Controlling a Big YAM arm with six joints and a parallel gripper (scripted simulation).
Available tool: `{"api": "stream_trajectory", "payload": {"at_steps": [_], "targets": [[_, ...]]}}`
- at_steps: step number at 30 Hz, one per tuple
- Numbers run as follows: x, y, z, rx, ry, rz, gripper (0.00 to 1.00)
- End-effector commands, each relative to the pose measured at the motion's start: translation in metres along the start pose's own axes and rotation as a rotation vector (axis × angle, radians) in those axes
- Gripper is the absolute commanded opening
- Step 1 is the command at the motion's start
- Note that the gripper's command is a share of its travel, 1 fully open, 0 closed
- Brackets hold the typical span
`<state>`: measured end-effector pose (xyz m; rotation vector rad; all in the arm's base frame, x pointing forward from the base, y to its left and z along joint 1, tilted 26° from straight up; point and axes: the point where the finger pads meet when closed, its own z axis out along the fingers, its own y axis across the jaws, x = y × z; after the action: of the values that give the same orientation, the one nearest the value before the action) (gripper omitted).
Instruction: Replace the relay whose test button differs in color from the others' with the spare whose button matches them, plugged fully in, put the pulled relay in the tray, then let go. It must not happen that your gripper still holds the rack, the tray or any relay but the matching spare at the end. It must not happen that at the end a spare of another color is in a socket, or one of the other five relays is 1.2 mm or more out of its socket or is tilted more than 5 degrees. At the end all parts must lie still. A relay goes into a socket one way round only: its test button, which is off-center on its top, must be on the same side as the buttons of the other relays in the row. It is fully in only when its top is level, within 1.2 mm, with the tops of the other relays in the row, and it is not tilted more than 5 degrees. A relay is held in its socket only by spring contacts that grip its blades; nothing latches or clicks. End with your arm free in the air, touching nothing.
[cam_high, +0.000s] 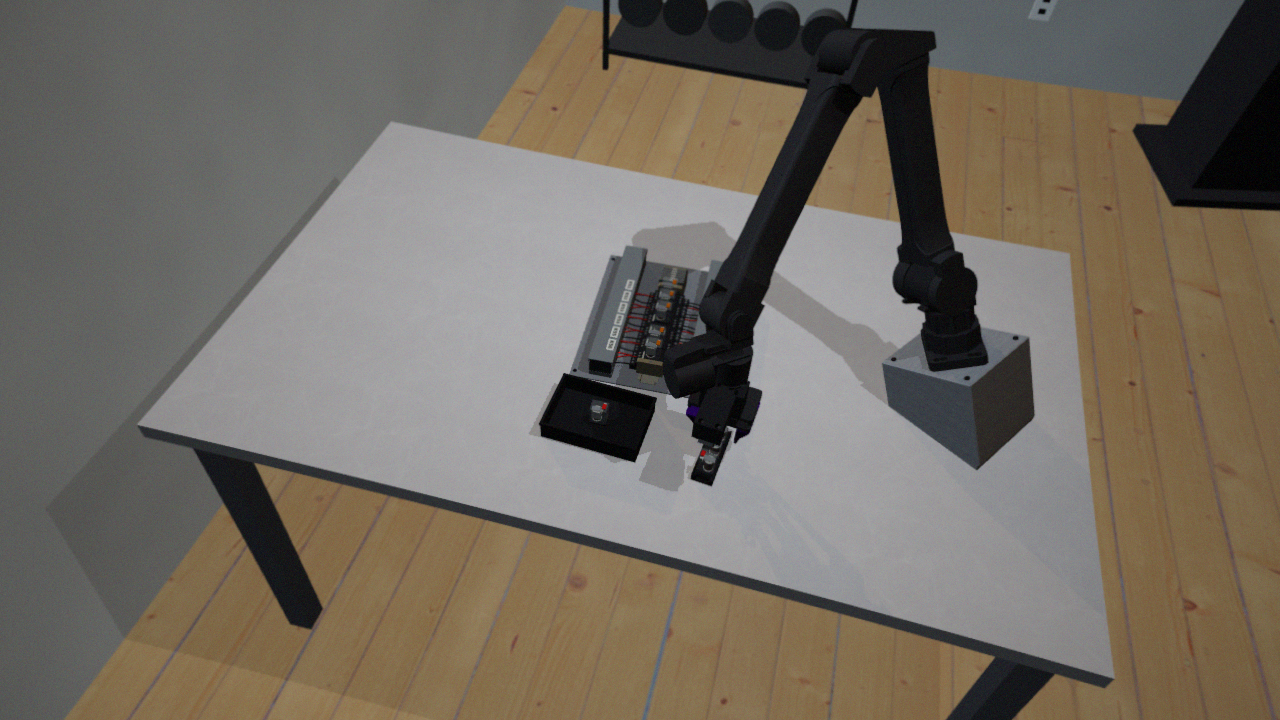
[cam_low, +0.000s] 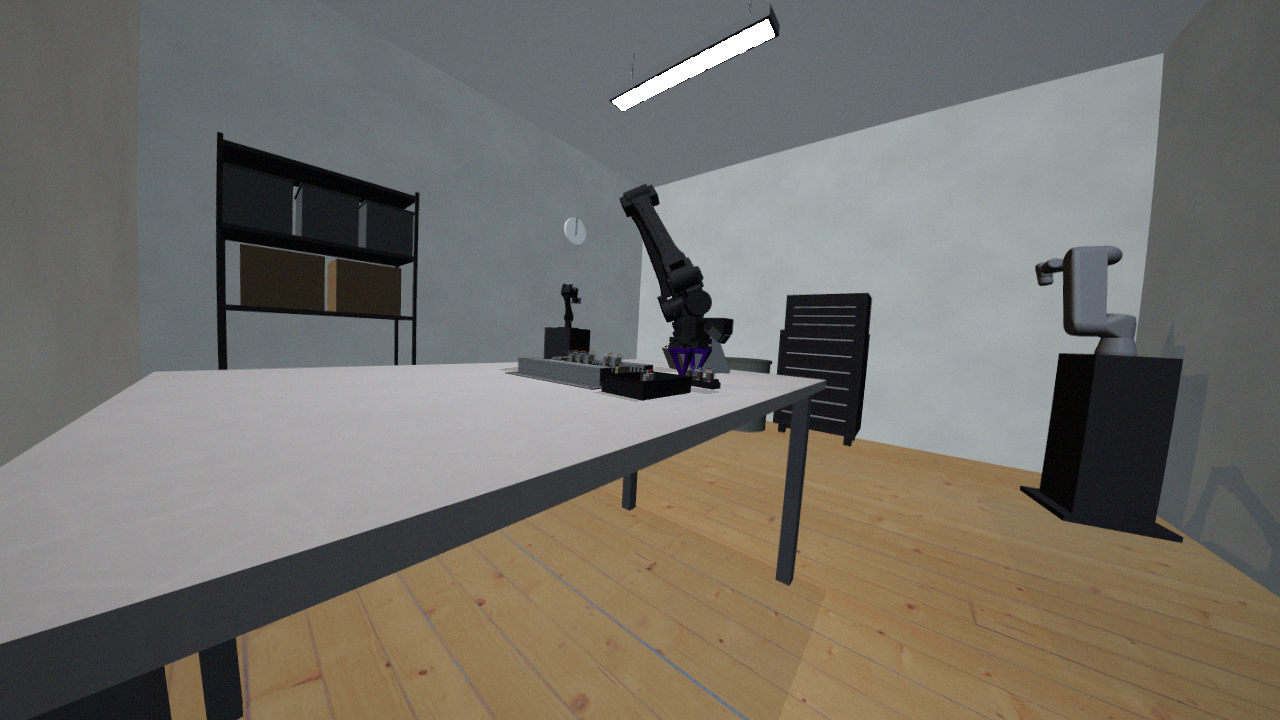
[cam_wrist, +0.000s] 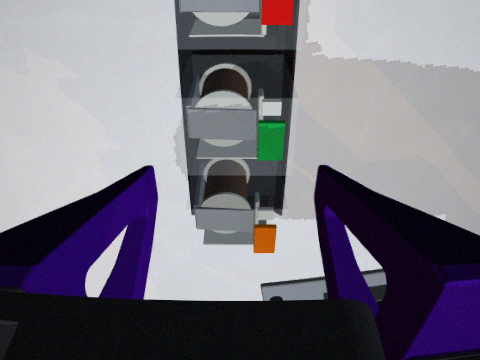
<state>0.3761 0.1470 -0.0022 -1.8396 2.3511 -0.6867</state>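
My gripper (cam_wrist: 235, 181) (cam_low: 690, 369) is open, pointing down over the spare holder (cam_wrist: 292, 75) (cam_high: 702, 479), with its fingers on either side of the orange-button end and nothing gripped. The holder carries a clear relay with an orange button (cam_wrist: 223, 218), one with a green button (cam_wrist: 221, 123) and one with a red button (cam_wrist: 220, 6) (cam_high: 708, 460). A relay with a red button (cam_high: 597, 411) stands in the black tray (cam_high: 586, 444) (cam_low: 631, 390). In the row, relays with orange buttons (cam_high: 663, 307) stand with a dark gap among them that looks like an empty socket. The arm hides part of the panel.
The panel's grey duct (cam_high: 617, 313) (cam_low: 559, 370) runs along the left of the relay row. The tray lies between the panel and the table's front edge, left of the holder. The grey arm base (cam_high: 1002, 402) stands to the right. A panel corner (cam_wrist: 295, 290) shows low in the wrist view.
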Motion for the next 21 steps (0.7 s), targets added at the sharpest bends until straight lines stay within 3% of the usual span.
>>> {"api": "stream_trajectory", "payload": {"at_steps": [1,21], "targets": [[-0.0012,-0.0079,0.0007,0.007,-0.01,0.005,0.59],[-0.0029,-0.0107,-0.0007,0.011,-0.014,0.007,0.59]]}}
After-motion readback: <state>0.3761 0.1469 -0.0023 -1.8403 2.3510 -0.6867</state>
